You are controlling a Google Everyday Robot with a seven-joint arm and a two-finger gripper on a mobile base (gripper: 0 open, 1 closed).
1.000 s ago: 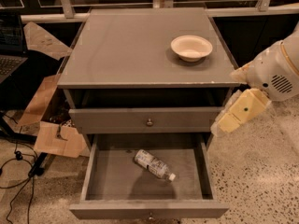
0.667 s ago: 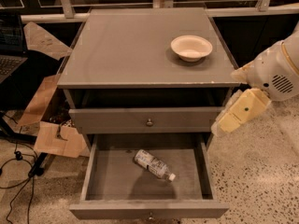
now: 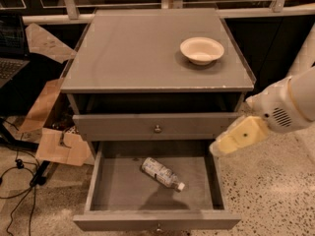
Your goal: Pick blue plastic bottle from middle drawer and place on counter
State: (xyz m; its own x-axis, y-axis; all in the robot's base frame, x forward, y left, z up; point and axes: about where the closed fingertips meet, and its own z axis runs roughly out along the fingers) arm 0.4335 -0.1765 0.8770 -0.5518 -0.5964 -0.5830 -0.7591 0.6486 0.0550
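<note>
The blue plastic bottle lies on its side in the open middle drawer, cap pointing to the lower right. The grey counter tops the cabinet and carries a cream bowl. My gripper is a cream-coloured piece on the white arm at the right. It hangs beside the cabinet's right side, above the drawer's right wall and well apart from the bottle.
A cream bowl stands on the counter's right side. A closed drawer front with a round knob sits above the open one. Cardboard pieces and cables lie on the floor at the left. A railing runs behind the cabinet.
</note>
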